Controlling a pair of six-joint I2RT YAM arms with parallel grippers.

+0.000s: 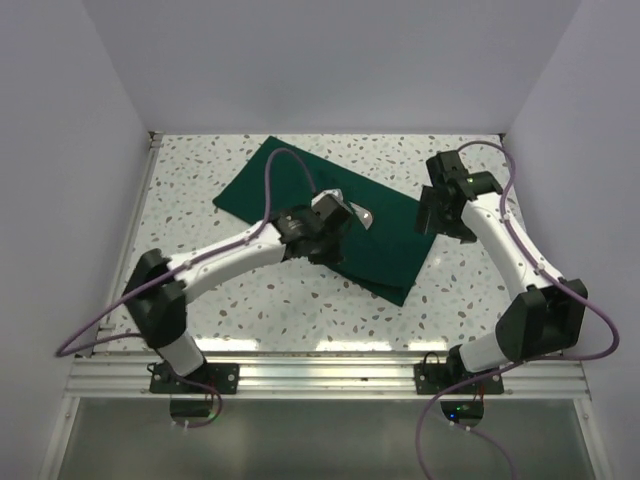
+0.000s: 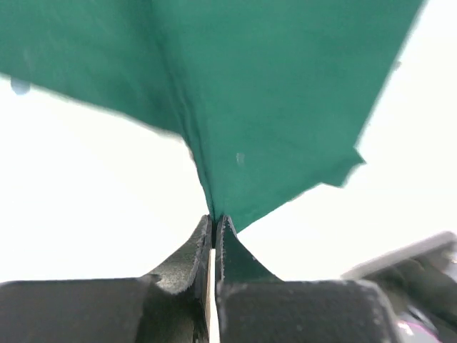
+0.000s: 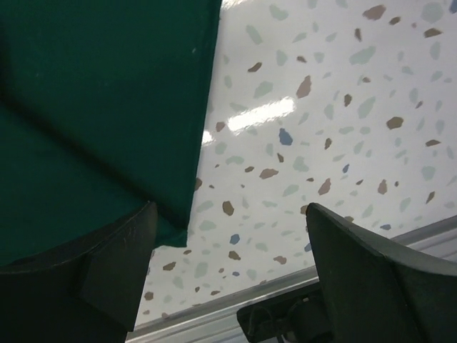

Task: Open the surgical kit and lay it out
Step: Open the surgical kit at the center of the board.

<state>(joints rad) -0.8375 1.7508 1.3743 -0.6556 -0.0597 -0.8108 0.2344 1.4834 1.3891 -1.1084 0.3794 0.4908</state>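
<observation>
The surgical kit's dark green cloth wrap (image 1: 290, 190) lies slanted across the speckled table. Beside my left gripper (image 1: 343, 214), a small shiny patch of the steel tray (image 1: 364, 216) shows over the middle of the cloth. In the left wrist view that gripper (image 2: 214, 219) is shut on a pinched fold of the green cloth (image 2: 271, 107), which rises taut from the jaws. My right gripper (image 1: 432, 216) stands open at the cloth's right edge. Its left finger (image 3: 107, 271) is over the cloth's corner (image 3: 93, 107) and its right finger (image 3: 371, 271) is over bare table. The instruments are hidden.
An aluminium rail (image 1: 330, 370) runs along the near table edge and also shows in the right wrist view as the rail (image 3: 214, 314). White walls close in the table at the left, back and right. Purple cables (image 1: 285, 160) loop over both arms.
</observation>
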